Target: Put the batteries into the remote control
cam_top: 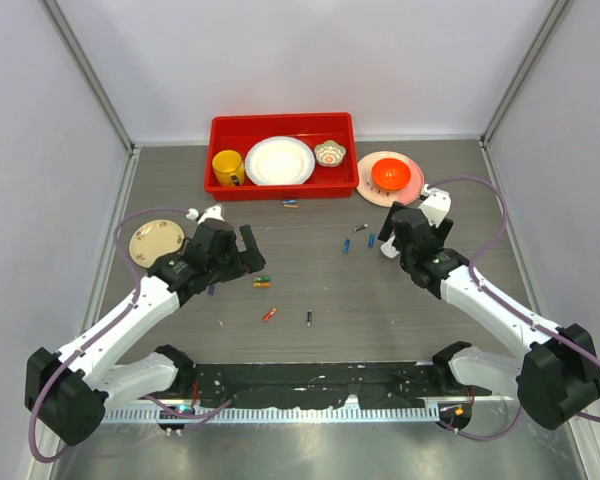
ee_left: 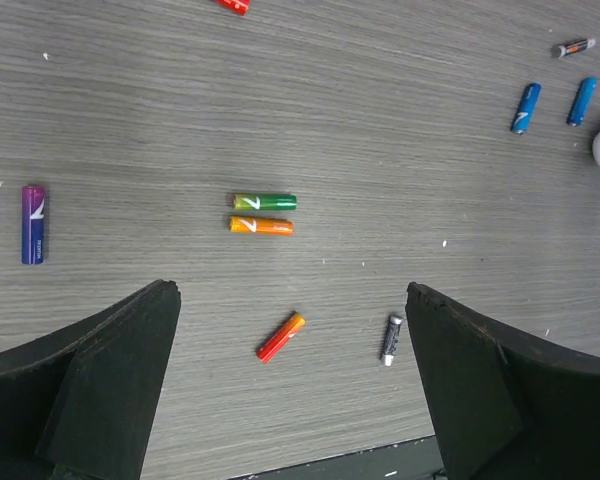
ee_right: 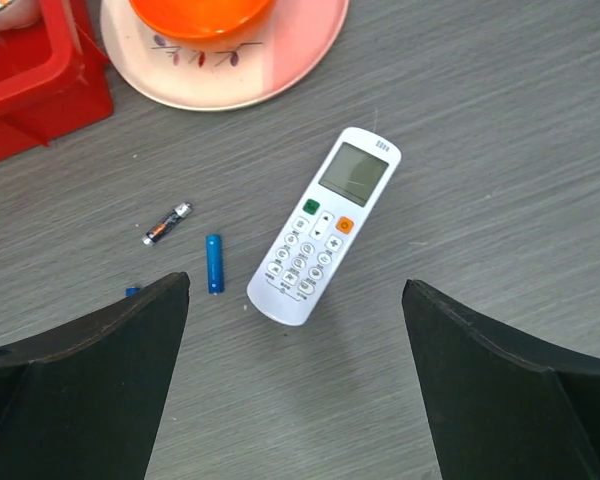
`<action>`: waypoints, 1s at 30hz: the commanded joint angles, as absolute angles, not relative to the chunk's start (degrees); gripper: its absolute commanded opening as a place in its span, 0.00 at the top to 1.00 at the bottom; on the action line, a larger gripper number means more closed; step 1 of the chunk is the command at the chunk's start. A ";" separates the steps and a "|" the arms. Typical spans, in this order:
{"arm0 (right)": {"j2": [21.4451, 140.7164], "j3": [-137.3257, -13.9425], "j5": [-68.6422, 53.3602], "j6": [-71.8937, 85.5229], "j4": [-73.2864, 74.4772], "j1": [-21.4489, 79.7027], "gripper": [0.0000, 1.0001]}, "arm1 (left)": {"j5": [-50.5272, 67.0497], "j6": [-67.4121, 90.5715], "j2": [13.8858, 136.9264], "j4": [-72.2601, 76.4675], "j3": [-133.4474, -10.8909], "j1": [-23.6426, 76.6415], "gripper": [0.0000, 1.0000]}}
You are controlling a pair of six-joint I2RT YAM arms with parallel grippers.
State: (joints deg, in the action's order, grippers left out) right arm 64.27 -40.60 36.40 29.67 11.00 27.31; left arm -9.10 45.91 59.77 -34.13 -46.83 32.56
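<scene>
We see both pincers spread wide, holding nothing. The left pincer (ee_left: 290,295) hovers over the middle of the surface (ee_left: 380,150), where a green battery (ee_left: 265,201) and an orange battery (ee_left: 261,226) lie side by side, nearly touching. A red battery (ee_left: 281,337) and a dark battery (ee_left: 391,339) lie nearer, apart from each other, and a purple-blue battery (ee_left: 33,224) lies alone to the left. The right pincer (ee_right: 295,285) hangs above the remote control (ee_right: 323,227), which lies buttons-up on the right of the surface, just near of a pink plate (ee_right: 290,70) holding an orange bowl (ee_right: 200,12). A blue battery (ee_right: 214,263) lies just left of the remote control.
</scene>
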 commanded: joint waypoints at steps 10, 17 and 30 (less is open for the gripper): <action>75.58 -48.86 36.48 46.93 21.09 23.21 0.07 | -6.24 45.88 52.74 -24.87 -42.01 32.70 0.04; 84.54 -52.73 33.84 52.03 21.44 21.53 0.07 | -3.69 47.55 51.77 -22.77 -38.85 32.70 0.05; 95.44 -58.09 33.75 55.72 24.43 20.39 0.07 | -2.81 47.99 51.33 -22.06 -38.06 32.70 0.06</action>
